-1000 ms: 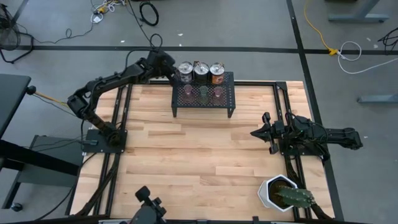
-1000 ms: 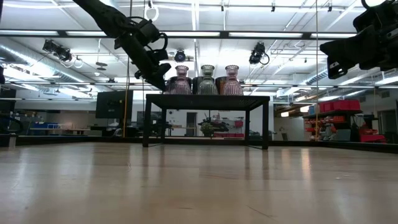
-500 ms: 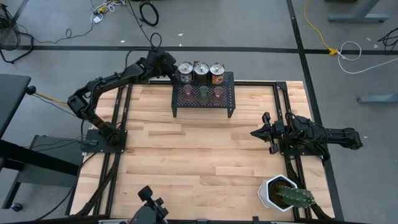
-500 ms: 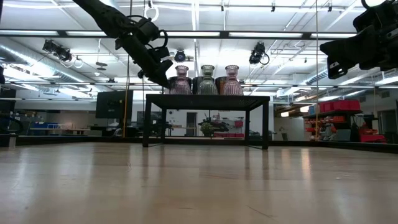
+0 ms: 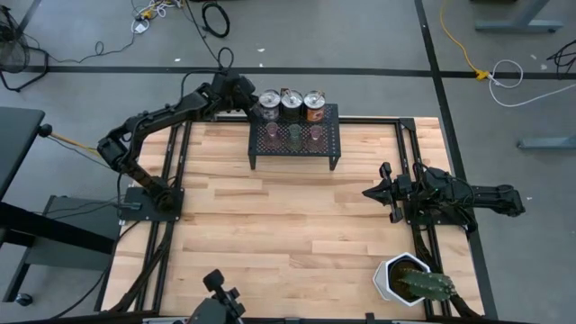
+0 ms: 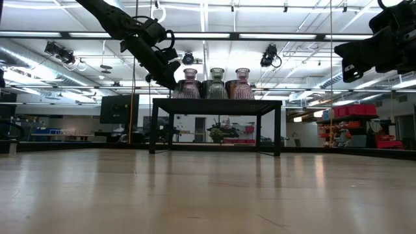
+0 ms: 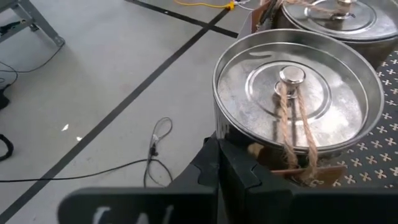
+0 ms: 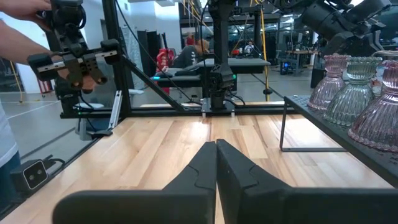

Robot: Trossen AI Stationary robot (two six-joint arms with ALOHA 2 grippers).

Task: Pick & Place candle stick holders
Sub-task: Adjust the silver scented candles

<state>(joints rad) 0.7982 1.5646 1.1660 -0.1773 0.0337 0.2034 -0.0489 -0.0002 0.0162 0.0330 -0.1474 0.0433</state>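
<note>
Three silvery metal candle stick holders stand in a row along the far edge of the black mesh rack. Three small glass holders stand in front of them, two pink and one green. My left gripper is shut, and its tip is at the side of the leftmost metal holder, whose lid carries a twine loop. My right gripper waits shut and level over the table's right side, holding nothing. My left gripper has its shut fingertips at the side wall of the leftmost metal holder, slanting down from the table's far left. I cannot tell whether they touch it. The holder stands upright on the rack.
A white hexagonal pot with a cactus sits at the near right corner. Bare wooden tabletop lies between the rack and the near edge. In the right wrist view a person's hand holds a black device beyond the table.
My left gripper has tipped up slightly beside the leftmost metal holder, staying shut and in place. The holders and the right arm have kept still.
</note>
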